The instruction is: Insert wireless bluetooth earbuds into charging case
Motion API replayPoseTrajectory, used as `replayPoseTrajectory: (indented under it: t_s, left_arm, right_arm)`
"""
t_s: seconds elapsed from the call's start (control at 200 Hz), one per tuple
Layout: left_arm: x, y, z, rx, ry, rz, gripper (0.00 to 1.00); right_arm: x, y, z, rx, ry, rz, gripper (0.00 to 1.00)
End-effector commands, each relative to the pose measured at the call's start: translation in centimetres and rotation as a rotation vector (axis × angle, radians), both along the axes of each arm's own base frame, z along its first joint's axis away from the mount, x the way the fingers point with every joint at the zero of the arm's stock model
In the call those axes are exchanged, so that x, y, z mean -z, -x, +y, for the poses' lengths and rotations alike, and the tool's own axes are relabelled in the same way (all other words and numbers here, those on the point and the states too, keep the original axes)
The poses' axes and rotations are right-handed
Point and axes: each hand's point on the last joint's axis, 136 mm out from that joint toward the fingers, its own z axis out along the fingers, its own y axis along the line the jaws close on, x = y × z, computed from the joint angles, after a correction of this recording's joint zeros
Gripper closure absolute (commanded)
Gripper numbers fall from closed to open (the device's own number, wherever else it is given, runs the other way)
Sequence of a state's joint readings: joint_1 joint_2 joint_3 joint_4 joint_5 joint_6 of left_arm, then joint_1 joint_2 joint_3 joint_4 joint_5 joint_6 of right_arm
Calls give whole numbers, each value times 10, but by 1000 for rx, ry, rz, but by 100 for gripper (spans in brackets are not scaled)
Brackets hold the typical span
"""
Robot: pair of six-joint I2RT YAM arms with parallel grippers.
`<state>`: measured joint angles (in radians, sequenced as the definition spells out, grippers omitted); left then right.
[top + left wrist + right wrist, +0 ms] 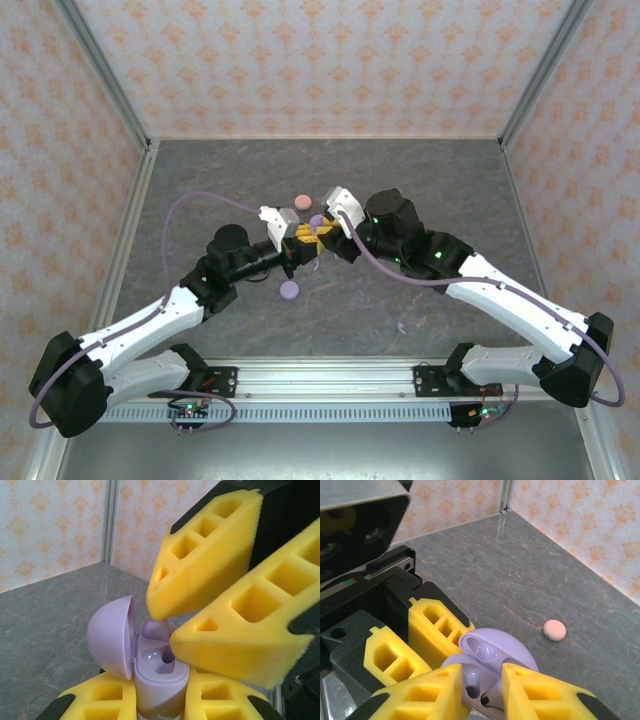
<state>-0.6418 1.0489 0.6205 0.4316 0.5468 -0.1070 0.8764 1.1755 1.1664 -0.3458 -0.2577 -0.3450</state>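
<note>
A lilac charging case (160,685) stands upright with its lid (112,635) swung open to the left. My left gripper (161,700) is shut on the case body, one yellow finger on each side. My right gripper (482,672) reaches down over the open case (495,647), its fingers slightly apart. A lilac earbud (491,698) with a dark tip lies in the case, against one right finger (545,695). The socket (162,660) beside it is empty. In the top view the left gripper (295,250) and right gripper (318,240) meet at mid-table.
A closed pink round case (554,629) lies on the grey table behind the grippers, seen from above as a pink case (300,202). A lilac puck (290,290) lies just in front of them. A tiny lilac piece (402,326) lies toward the near right. Patterned walls enclose the table.
</note>
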Motion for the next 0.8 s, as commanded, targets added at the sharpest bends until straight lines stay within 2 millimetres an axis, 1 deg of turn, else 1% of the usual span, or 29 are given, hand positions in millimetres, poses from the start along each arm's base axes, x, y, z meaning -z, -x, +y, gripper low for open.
replayPoseTrajectory:
  t_s: [0.0,0.07,0.165,0.335,0.505,0.586,0.661,0.741,0.796]
  left_arm:
    - [-7,-1,3,-25,-6,-32,100]
    - [-5,-2,4,-30,-10,-28,100]
    - [-4,-3,4,-37,-11,-26,100]
    - [-2,-4,5,-44,-21,-25,100]
    - [-1,-5,7,-55,-36,-27,100]
    - [2,-4,8,-59,-48,-23,100]
    - [5,-3,11,-65,-68,-21,100]
    - [7,-1,16,-80,-84,-27,100]
    - [7,0,20,-94,-90,-36,100]
  right_arm:
    - [-20,-1,-5,50,-37,5,68]
    - [-24,-4,-8,79,-55,21,66]
    - [-27,-9,-13,116,-80,54,59]
    - [-23,-19,-25,195,-89,102,57]
    - [-13,-33,-47,323,-104,185,56]
    - [-1,-42,-67,435,-106,257,55]
    - [18,-45,-93,568,-99,368,55]
    - [44,-39,-120,703,-90,491,55]
    - [66,-29,-138,800,-59,572,55]
